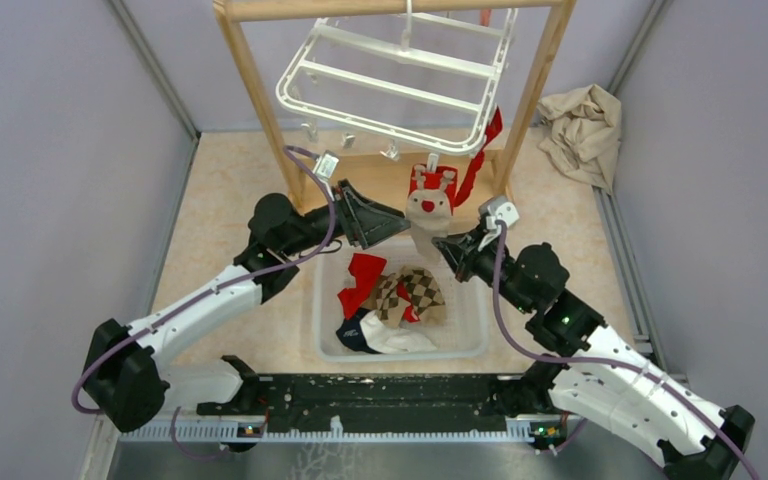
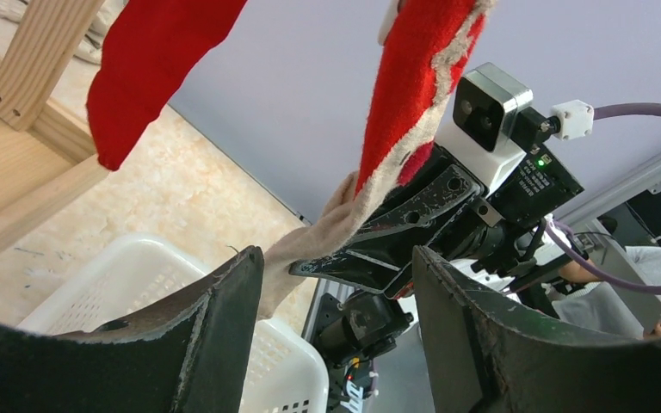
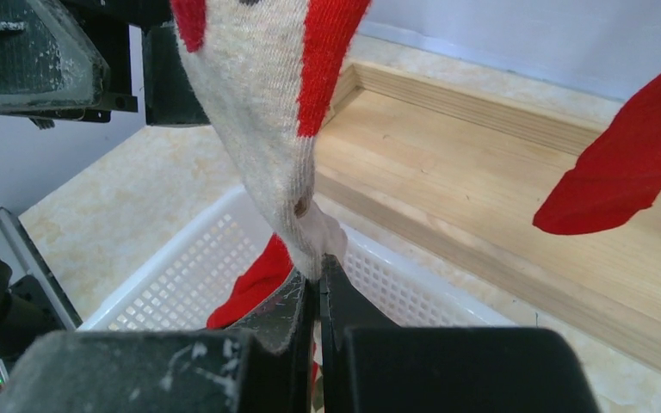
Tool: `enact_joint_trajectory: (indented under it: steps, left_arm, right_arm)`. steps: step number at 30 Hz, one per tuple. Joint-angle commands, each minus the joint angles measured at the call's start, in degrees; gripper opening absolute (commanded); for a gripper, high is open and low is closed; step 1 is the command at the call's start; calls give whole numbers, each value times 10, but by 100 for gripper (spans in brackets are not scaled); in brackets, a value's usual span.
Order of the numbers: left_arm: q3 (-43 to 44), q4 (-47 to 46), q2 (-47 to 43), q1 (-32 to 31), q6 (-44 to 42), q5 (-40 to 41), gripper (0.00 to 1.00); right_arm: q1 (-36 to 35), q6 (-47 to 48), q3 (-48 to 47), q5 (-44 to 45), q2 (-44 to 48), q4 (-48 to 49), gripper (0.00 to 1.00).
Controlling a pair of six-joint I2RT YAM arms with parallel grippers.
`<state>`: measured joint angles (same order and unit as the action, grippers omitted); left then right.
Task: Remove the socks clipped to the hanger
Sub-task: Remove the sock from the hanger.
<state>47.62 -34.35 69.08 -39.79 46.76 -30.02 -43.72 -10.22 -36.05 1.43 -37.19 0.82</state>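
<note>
Spread left jaws; right jaws pinch reindeer sock [image 3: 254, 129].

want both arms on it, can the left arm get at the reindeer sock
Probably yes: the open left gripper faces the reindeer sock with nothing between, and the right gripper pinches only its tip.

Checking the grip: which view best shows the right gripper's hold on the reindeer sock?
Right wrist: up close, the right gripper is shut on the lower tip of the reindeer sock. Top external shows that contact small, from above; left wrist shows it side-on and farther off.
</note>
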Motion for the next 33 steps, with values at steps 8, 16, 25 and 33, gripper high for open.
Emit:
enact_joint_trajectory:
  steps: [8,16,25,33]
  left_arm:
    - [39,48,-44,-3,-42,6,70]
    - [59,33,-44,-3,-43,-24,71]
    - [95,58,-37,2,-82,-28,74]
    - [108,62,-28,24,-81,-43,75]
  right_arm:
    - [2,30,-33,-87,40,-34,0]
    - [3,39,-53,-158,20,-25,0]
    - [3,53,-99,-204,-35,7,0]
    - [2,53,-125,-209,-56,0,0]
